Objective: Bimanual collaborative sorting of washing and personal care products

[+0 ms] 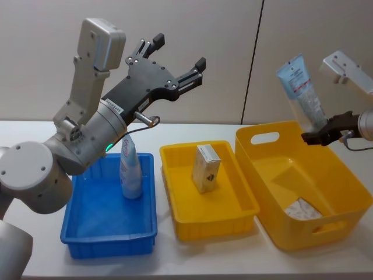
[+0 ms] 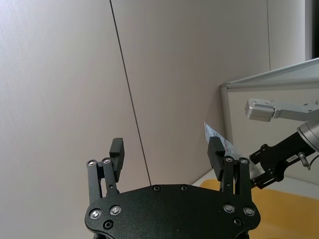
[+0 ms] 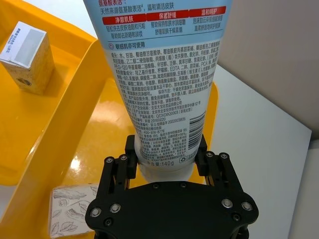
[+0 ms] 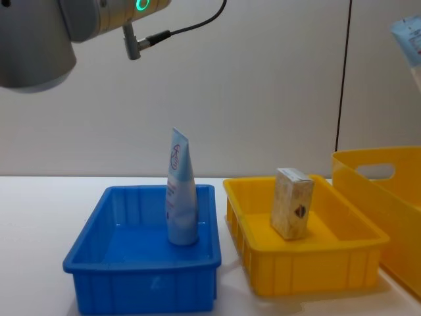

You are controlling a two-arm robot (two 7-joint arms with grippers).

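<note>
My right claw is clamped on the cap end of a pale blue-white plastic squeeze tube with red bands and dense print, holding it up in the air, crimped end uppermost, above the deep yellow plastic bin with cut-out handles at the bench's right end. A flat carton patterned with leaves lies on that bin's floor. My left claw is raised high over the bench's left end, its black fingers spread wide and holding nothing. Under it, a second pale squeeze tube with a red logo stands upright on its cap in the shallow blue plastic tray. In the middle, the small beige marbled rectangular carton stands upright in the shallow yellow plastic tray on the white bench.
</note>
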